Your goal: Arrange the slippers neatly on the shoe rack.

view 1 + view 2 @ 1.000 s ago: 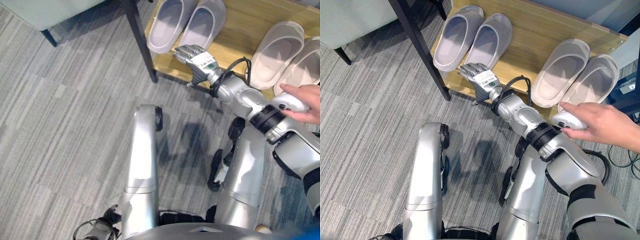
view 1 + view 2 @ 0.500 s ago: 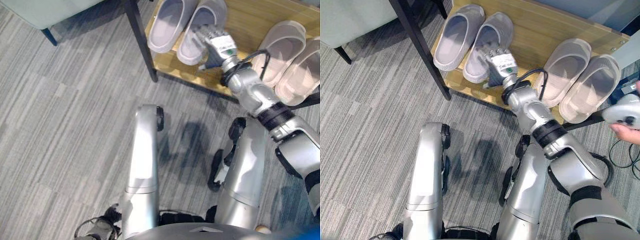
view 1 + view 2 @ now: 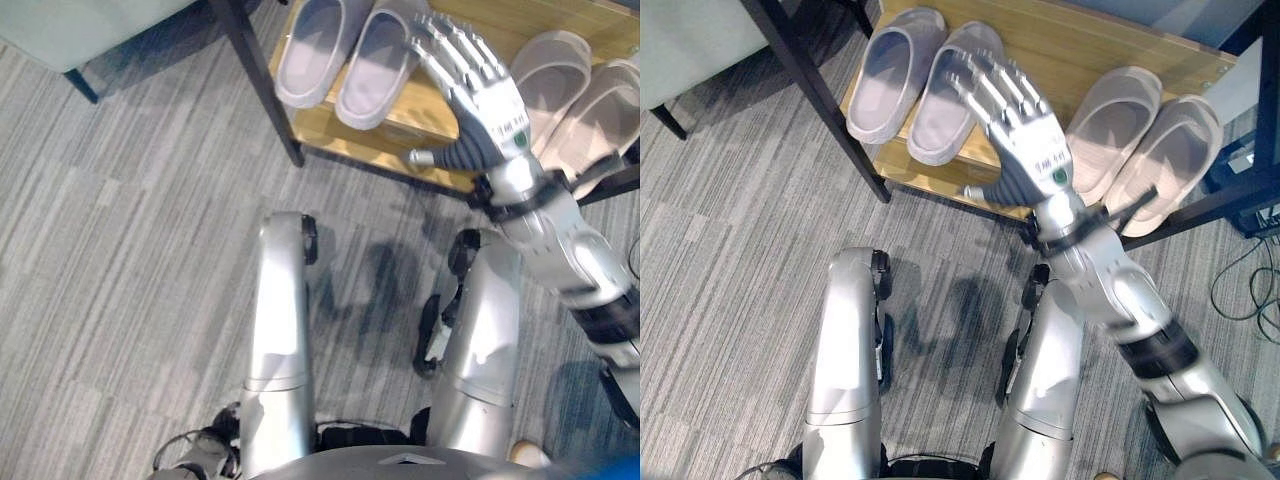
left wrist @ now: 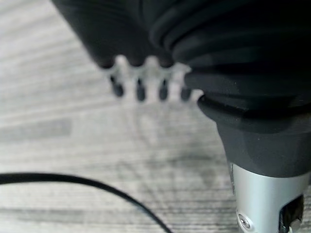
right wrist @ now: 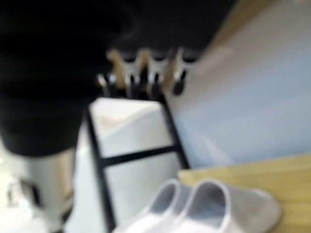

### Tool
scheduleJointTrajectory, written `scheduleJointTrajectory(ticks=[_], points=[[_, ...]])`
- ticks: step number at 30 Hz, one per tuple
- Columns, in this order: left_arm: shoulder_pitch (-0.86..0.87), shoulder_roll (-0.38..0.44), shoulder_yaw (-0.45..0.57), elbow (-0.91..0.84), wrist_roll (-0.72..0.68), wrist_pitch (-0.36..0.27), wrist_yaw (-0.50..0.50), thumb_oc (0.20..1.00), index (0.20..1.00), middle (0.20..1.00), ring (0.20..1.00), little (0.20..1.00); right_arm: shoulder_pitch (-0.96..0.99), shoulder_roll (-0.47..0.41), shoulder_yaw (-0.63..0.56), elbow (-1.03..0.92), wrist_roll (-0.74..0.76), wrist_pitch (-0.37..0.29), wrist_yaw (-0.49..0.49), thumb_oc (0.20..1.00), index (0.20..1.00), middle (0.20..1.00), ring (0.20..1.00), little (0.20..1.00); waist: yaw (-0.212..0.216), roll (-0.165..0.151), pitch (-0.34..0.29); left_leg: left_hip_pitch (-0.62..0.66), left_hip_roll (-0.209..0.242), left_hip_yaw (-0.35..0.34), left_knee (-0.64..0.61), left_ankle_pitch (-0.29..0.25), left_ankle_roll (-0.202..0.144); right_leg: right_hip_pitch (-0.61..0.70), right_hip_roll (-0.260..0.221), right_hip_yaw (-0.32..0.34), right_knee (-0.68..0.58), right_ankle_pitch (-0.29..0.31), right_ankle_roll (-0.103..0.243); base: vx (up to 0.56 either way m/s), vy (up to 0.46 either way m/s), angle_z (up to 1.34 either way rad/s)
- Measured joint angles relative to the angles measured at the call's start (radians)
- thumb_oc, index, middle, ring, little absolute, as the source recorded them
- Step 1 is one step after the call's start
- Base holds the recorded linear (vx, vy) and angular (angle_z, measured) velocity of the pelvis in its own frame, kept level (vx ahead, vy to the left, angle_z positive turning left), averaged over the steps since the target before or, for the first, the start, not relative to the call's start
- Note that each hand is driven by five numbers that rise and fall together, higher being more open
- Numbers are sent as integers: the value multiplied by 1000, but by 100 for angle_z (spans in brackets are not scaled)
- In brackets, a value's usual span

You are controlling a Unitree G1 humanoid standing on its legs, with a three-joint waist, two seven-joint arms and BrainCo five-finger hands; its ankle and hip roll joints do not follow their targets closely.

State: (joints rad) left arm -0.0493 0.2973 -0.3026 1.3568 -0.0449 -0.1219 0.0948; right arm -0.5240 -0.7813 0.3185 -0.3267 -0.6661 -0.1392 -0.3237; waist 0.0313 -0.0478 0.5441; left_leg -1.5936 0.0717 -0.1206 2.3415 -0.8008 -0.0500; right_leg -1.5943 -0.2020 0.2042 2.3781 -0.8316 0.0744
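- Rack [image 3: 1120,55] of pale wood sits low on the grey striped carpet [image 3: 730,240]; its front edge runs just above the floor, and a black post [image 3: 810,95] stands at its left front corner.
- Bare wood shows between the two pairs, and a further strip lies behind the toes along the back edge.
- Left of the post, the carpet is open up to a pale piece of furniture on a dark leg [image 3: 85,85].
- Four slippers in all, set as two pairs, every one on the shelf with the toe toward the back.
- Grey pair: left grey slipper [image 3: 883,72] and right grey slipper [image 3: 942,95] lie side by side, touching, at the shelf's left end; their heels reach the front edge.
- Beige pair: left beige slipper [image 3: 1108,115] and right beige slipper [image 3: 1168,150] lie close together at the right end, angled a little, with heels over the front edge.
- Right hand [image 3: 1025,135] is raised above the shelf, between the two pairs, fingers straight and spread, thumb out to the side, grasping nothing; it partly covers the right grey slipper from the head views.
- Left hand [image 4: 146,82] hangs over bare carpet, fingers straight and loose, nothing in it.
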Motion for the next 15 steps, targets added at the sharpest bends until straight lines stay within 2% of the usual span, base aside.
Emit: scheduleJointTrajectory(ticks=[4,6,7,8,9,10,11,12,13,14,15], points=[[-4,-1,9,-2,13,-3,-1,1000,1000,1000,1000,1000,119,-27,-43,-32,17,-32,16,1000,1000,1000,1000,1000,-17,-1,0,7,-1,-3,-6,0,-1,4,-1,-3,3,-2,-1,-15,-62,3],[-48,-2,51,-39,18,-5,-2,1000,1000,1000,1000,1000,246,-26,-65,-10,59,-53,52,1000,1000,1000,1000,1000,-20,0,-1,27,-2,7,-79,18,6,28,-14,-28,-60,-2,-11,-215,-24,16],[-101,0,50,-54,18,-2,-1,1000,1000,1000,1000,1000,296,-9,-68,65,81,-68,59,1000,1000,1000,1000,1000,-22,3,-7,40,-12,7,-180,73,-12,52,-46,-76,-147,15,-51,-302,-27,33],[-145,4,56,-85,18,-7,-1,1000,1000,1000,1000,1000,312,13,-63,140,95,-66,65,1000,1000,1000,1000,1000,-18,7,-10,42,-21,5,-282,120,-22,69,-66,-115,-241,37,-73,-171,-17,46],[-193,3,93,-108,17,-21,0,1000,1000,1000,1000,1000,313,16,-36,229,97,-62,75,1000,1000,1000,1000,1000,-16,6,-10,62,-27,5,-404,189,-37,97,-70,-153,-353,91,-43,-139,2,43],[-226,-2,99,-118,15,-21,3,1000,1000,1000,1000,1000,308,18,-21,290,96,-62,82,1000,1000,1000,1000,1000,-12,6,-10,81,-29,10,-485,224,-35,122,-75,-176,-425,121,-72,-84,-2,42],[-247,-8,107,-124,12,-33,8,1000,1000,1000,1000,1000,296,14,8,351,95,-53,90,1000,1000,1000,1000,1000,-9,8,-11,124,-29,17,-568,261,-40,168,-80,-192,-501,148,-76,-74,-2,29],[-237,-15,106,-122,-1,-43,26,1000,1000,1000,1000,1000,305,21,9,372,95,-49,93,1000,1000,1000,1000,1000,-6,8,-12,204,-12,22,-652,278,-26,252,-80,-217,-585,159,-97,-99,30,14],[-226,-20,106,-117,-8,-40,33,1000,1000,1000,1000,1000,300,34,3,386,95,-48,84,1000,1000,1000,1000,1000,-2,10,-16,256,-1,25,-692,278,-25,306,-78,-233,-627,162,-102,-124,91,-2],[-192,-23,67,-119,-17,-34,43,1000,1000,1000,1000,1000,289,43,5,446,100,-53,61,1000,1000,1000,1000,1000,-3,23,-64,330,7,27,-763,281,-21,389,-82,-264,-711,169,-104,-131,91,1],[-185,-21,58,-129,-21,-30,49,1000,1000,1000,1000,1000,285,82,-9,532,121,-46,46,1000,1000,1000,1000,1000,-2,22,-89,377,11,30,-834,294,-21,436,-82,-278,-778,188,-99,-94,61,8]])
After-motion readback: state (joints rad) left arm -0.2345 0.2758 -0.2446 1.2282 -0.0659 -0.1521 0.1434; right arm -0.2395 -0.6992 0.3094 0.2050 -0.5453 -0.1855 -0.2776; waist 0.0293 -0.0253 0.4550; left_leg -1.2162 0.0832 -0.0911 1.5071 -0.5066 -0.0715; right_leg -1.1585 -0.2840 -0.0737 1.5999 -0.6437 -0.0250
